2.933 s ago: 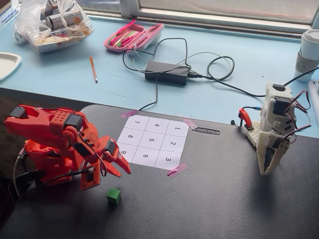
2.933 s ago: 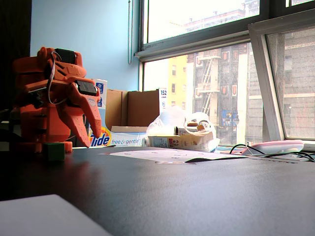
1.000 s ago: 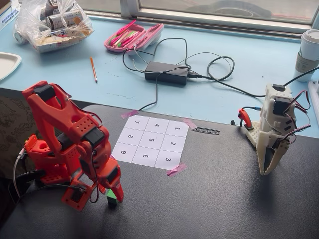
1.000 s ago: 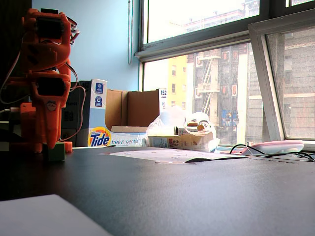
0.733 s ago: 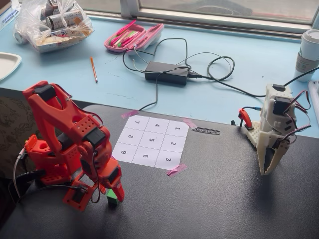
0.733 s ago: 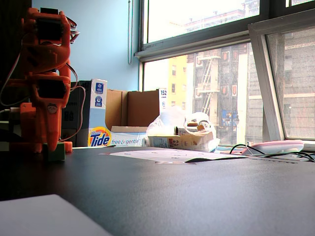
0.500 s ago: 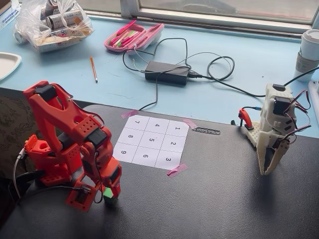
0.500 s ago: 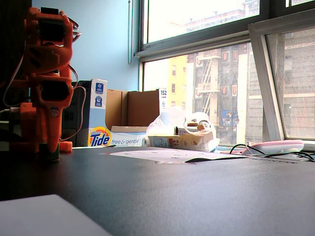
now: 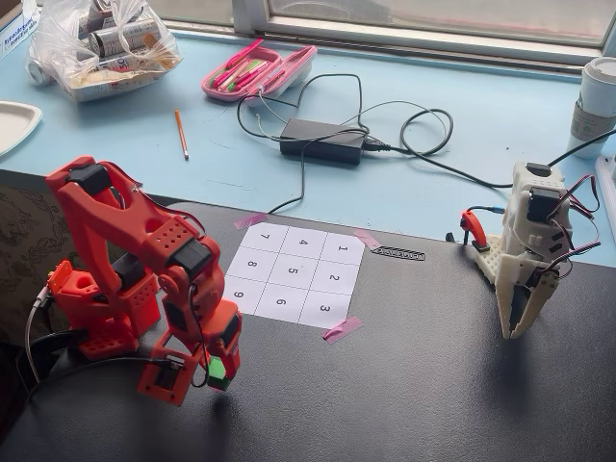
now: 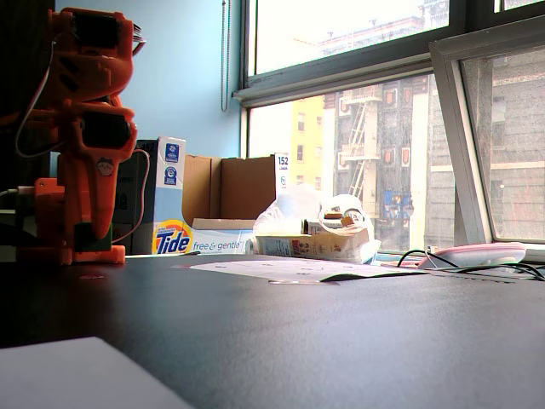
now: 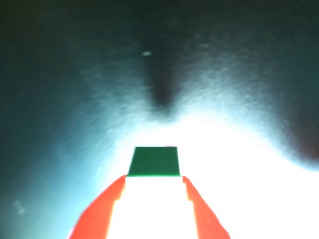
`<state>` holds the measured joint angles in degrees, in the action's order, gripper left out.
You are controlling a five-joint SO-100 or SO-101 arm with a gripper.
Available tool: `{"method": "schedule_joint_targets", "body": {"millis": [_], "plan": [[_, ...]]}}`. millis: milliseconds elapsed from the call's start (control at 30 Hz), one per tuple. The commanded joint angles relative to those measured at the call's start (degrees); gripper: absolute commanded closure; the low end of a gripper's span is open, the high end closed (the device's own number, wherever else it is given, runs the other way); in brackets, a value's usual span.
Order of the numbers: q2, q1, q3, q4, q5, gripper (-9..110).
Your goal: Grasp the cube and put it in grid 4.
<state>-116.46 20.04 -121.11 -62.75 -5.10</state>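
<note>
Cube (image 11: 153, 161) first: in the wrist view we see its green face wedged between the two red fingers (image 11: 97, 214), which touch its sides, so we judge the jaws closed down to the cube's width and gripping it. Glare washes out the lower part of that view, and we cannot tell there whether the cube rests on the table or hangs above it.

In the higher fixed view the gripper (image 9: 218, 373) sits at about seven o'clock in the picture, low over the black table (image 9: 433, 385), with the green cube (image 9: 218, 369) showing at its tip. The red arm (image 9: 135, 260) is folded over its base at nine o'clock.

Farther on, toward the picture's centre, lies the numbered sheet (image 9: 294, 274), taped at its corners. Grid 4 (image 9: 306, 242) is the middle square of the row farthest from this camera, at roughly one o'clock from the gripper and well apart from it. A white, idle arm (image 9: 531, 245) stands at three o'clock.

In the low fixed view the cube is a dark green patch at the gripper's tip; the sheet (image 10: 281, 269) shows only as a thin pale sliver.

By our reading, the grasp is done; lifting, carrying across the sheet to grid 4 and releasing are all left.
</note>
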Motion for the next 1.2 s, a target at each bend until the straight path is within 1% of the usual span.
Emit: {"method": "schedule_joint_targets", "body": {"millis": [0,133,367,567,700,800,967,1167], "plan": [[0.09,-2.37,9.40,-4.75,-0.18,101],[0.53,-7.82,18.11,-9.93,0.00,101],[3.96,-20.13,28.65,-14.50,1.67,101],[7.21,-30.67,32.43,-14.24,1.41,101],[12.39,-36.74,38.85,-15.73,1.23,101],[14.50,-41.31,41.66,-14.50,1.05,101],[23.55,-48.78,51.59,-16.70,2.29,101],[33.13,-55.55,58.36,-15.12,1.49,101]]}}
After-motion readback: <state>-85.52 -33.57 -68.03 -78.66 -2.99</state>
